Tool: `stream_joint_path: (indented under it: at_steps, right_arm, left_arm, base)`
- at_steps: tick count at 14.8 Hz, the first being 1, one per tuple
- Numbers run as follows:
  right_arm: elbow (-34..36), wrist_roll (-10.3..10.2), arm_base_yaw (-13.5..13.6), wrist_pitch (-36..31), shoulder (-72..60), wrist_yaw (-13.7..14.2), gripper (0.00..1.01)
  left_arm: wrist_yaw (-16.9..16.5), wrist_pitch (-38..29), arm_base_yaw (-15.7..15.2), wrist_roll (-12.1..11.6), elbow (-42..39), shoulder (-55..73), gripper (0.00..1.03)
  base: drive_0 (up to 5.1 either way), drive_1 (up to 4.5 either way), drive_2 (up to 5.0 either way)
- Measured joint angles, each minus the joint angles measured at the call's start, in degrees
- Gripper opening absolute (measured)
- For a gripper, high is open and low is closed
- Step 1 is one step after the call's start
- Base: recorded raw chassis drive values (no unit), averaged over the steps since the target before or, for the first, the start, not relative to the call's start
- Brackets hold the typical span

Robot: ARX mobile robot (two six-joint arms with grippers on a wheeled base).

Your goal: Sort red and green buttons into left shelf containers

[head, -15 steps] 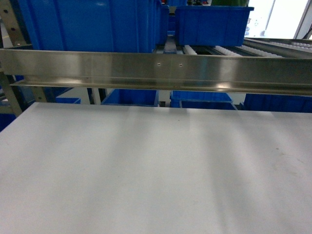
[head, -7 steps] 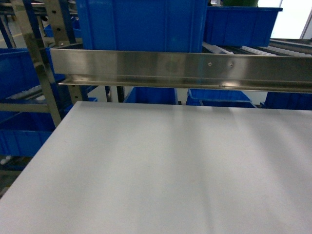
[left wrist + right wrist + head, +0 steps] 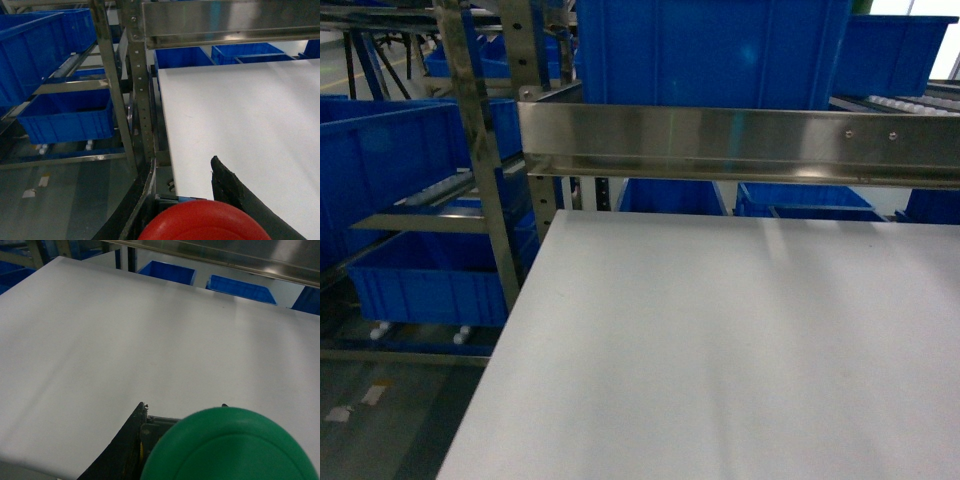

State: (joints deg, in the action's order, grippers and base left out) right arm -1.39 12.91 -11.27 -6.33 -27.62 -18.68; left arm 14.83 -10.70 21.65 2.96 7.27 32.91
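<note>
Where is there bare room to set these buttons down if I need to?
The white tabletop is bare from its left edge to the steel rail at the back. Left of it, rack posts and blue tubs crowd the shelves.

A white tabletop [image 3: 720, 340] sits under a steel rail [image 3: 740, 140] (perforated upright [image 3: 480, 160] at left).

Head camera looked forward and slightly down over the flat white tabletop [image 3: 720, 350] toward the far steel shelf rail [image 3: 740, 140]. Both wrist cameras sat low and near, facing the far side; all views shared tabletop and rail.
</note>
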Motion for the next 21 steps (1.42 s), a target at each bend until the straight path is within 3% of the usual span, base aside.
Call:
stream_joint_path:
  at_steps: [21]
  right_arm:
    - [0.0,0.0,0.0,-0.1,0.0,0.0,0.35]
  left_arm:
    - [0.2,0.0,0.0,0.0,0.0,0.0,0.29]
  base:
    - [-5.0,2.43,2.4]
